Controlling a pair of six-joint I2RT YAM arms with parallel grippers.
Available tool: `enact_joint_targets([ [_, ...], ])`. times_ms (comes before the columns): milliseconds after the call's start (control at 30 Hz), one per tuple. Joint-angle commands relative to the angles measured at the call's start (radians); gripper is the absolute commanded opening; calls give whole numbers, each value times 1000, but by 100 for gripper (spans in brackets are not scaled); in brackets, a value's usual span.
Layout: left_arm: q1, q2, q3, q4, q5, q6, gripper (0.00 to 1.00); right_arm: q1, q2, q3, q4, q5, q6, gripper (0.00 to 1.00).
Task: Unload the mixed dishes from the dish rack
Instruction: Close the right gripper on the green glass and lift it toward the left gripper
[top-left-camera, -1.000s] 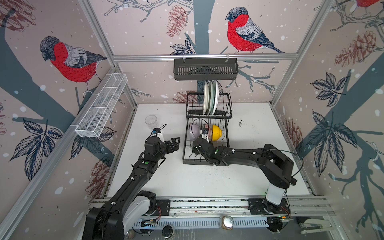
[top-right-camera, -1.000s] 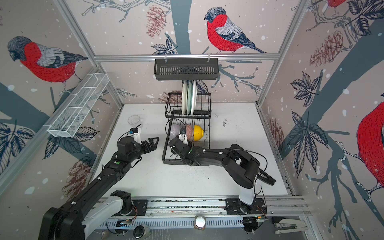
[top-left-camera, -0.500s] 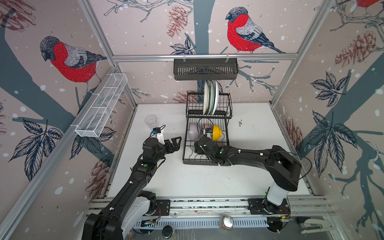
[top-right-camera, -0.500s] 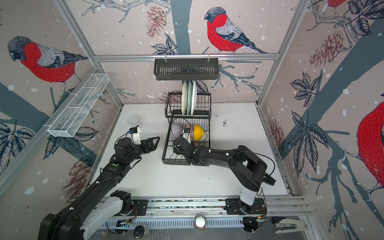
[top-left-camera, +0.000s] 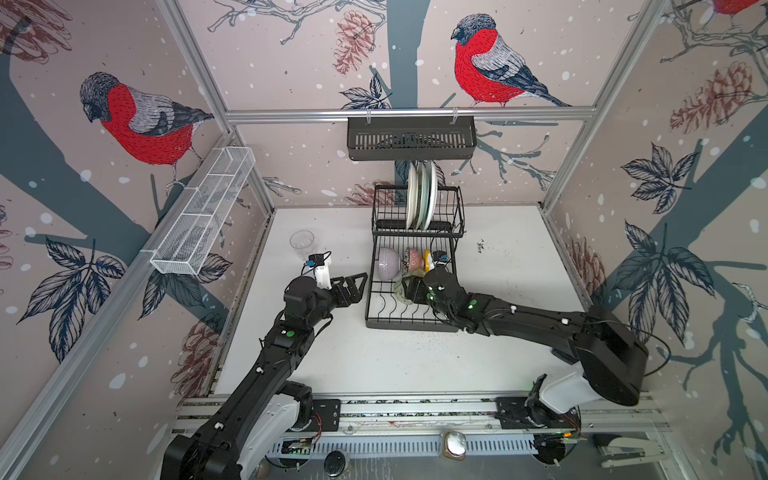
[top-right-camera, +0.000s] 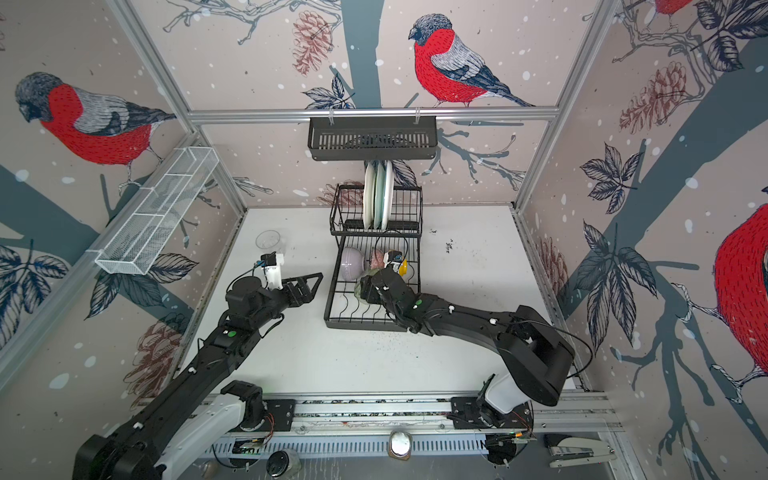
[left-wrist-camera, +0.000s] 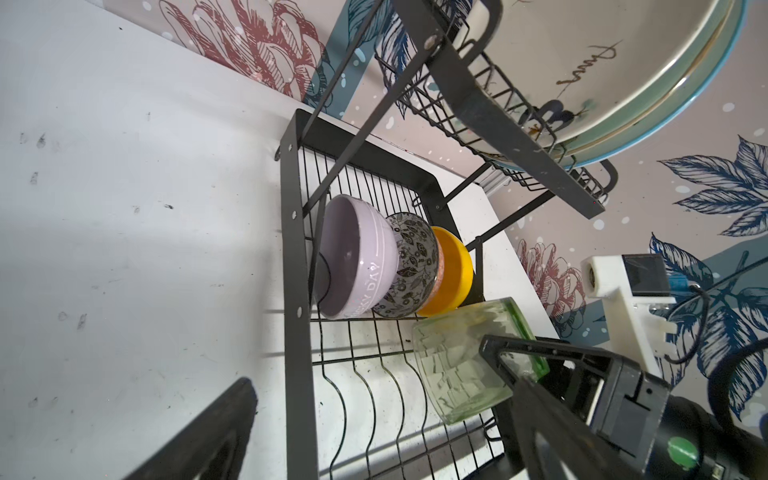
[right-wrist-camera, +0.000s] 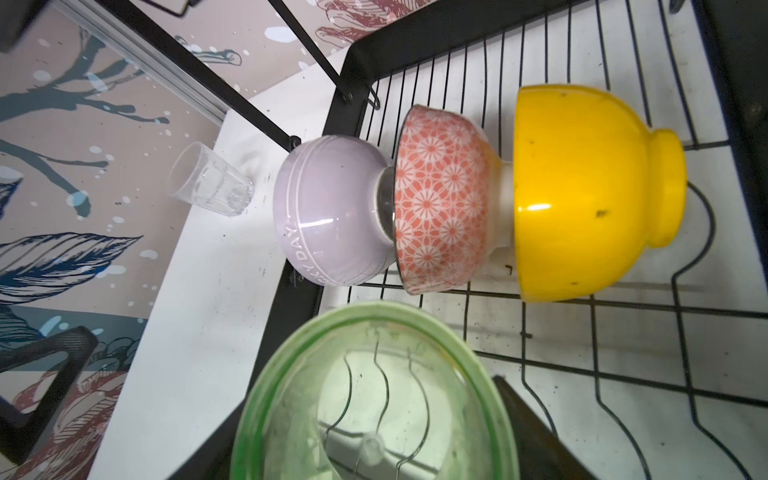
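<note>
Right gripper (top-left-camera: 410, 289) is clamping the green ribbed glass (left-wrist-camera: 457, 361), tilted over the lower tier of the black two-tier wire dish rack (top-left-camera: 395, 325); lilac, pink-patterned and yellow bowls (right-wrist-camera: 440, 199) sitting at glass's 12 o'clock. Left gripper (top-left-camera: 360, 286) is hovering, jaws spread wide, empty, at rack's 9 o'clock.

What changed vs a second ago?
Right gripper, holding the green glass, shifted slightly rightward over the rack's lower tier; its elbow swung outward. Nothing grabbed or released. Left gripper, open beside the rack, bowls, plates and clear glass stayed put.
</note>
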Motion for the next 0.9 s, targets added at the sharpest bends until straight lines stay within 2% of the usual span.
enact_joint_targets([
  [0, -33, -4, 28, 33, -3, 9, 94, -15, -56, -28, 53, -20, 14, 58],
  [267, -107, 14, 93, 24, -31, 13, 92, -62, -213, -118, 52, -45, 30, 62],
  [400, -172, 35, 102, 53, -60, -3, 90, -114, -226, -137, 32, -116, 50, 62],
  [633, -280, 111, 114, 126, -49, -58, 88, -148, -300, -179, 69, -157, 57, 62],
  [867, -337, 177, 122, 195, -22, -102, 87, -193, -339, -203, 107, -196, 79, 62],
])
